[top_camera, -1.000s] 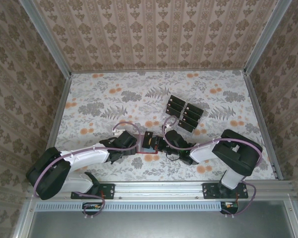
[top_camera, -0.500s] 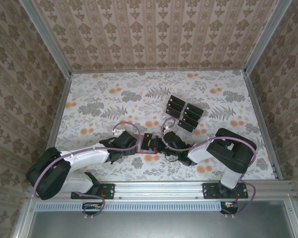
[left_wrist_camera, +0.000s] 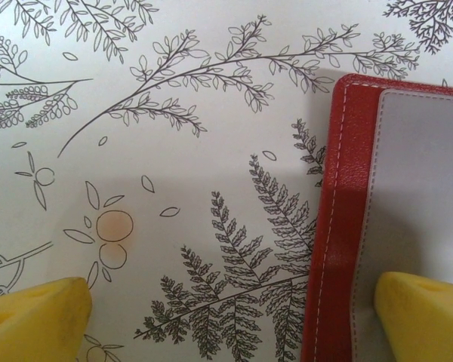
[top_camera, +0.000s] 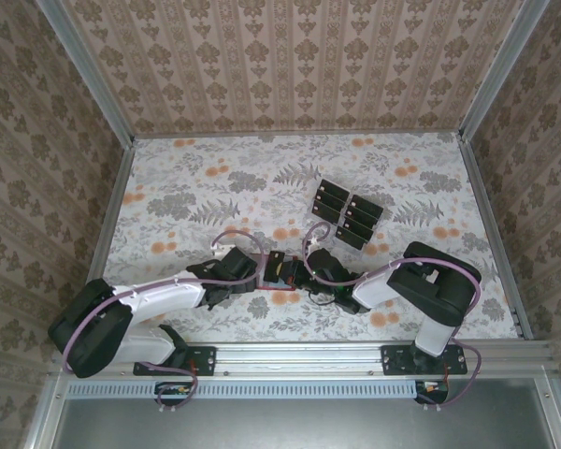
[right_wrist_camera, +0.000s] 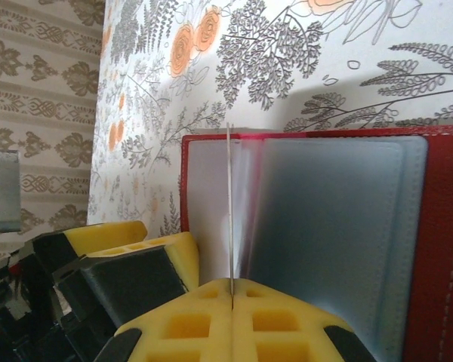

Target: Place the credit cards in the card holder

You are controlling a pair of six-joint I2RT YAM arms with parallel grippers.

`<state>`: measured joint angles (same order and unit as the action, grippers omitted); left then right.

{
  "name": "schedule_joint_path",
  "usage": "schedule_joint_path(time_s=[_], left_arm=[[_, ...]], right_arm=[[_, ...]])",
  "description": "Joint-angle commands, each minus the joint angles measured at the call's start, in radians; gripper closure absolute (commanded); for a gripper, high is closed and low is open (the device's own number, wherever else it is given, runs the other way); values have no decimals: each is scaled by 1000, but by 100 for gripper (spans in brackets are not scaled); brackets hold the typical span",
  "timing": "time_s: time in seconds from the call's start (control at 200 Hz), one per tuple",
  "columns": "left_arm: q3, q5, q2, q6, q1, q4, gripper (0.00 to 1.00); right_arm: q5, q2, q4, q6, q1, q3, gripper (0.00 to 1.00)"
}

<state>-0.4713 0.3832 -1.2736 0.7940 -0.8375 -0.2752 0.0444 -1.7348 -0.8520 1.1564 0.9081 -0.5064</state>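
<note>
"Where was the card holder (left_wrist_camera: 328, 226)?"

"Open on the desk (top_camera: 215, 178), between both arms. The left end effector (left_wrist_camera: 230, 320) was released, straddling its edge. The right end effector (right_wrist_camera: 232, 290) clenched a thin card (right_wrist_camera: 229, 204), edge-on."

One red card holder (left_wrist_camera: 328, 226) and roughly seven overlapping credit cards (top_camera: 363, 217) in two rows, exact count unclear.

Overhead: I see even, soft light, with faint shadows on the tablecloth (top_camera: 215, 178).
Left wrist: bright; print sharp, yellow fingertips (left_wrist_camera: 38, 317) blurred at 7 and 5 o'clock, shadow over card holder (left_wrist_camera: 336, 226).
Right wrist: pads (right_wrist_camera: 287, 302) blurred at 6 o'clock; credit card (right_wrist_camera: 229, 211) edge crisp.
</note>
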Motion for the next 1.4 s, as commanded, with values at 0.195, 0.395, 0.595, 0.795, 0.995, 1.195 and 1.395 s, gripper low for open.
schedule_joint_path(time_s=[0.195,0.395,0.595,0.795,0.995,1.195,1.395], left_arm=[[34,3,2,13,-6,-58,0],[36,2,2,14,-6,-58,0],[40,2,3,14,-6,-56,0],[43,2,3,15,-5,-51,0],[46,0,6,16,-6,-48,0],[52,-1,6,17,-5,-43,0],[56,-1,6,16,-6,-39,0]], right_arm=[[-26,-33,-65,48,17,29,100],[-55,-36,-78,58,20,48,100],[-101,-4,-73,67,20,87,100],[-87,-10,-59,62,21,71,100],[-63,-43,-68,63,25,41,100],[-58,-61,-75,69,32,26,100],[-50,-75,-114,85,35,31,100]])
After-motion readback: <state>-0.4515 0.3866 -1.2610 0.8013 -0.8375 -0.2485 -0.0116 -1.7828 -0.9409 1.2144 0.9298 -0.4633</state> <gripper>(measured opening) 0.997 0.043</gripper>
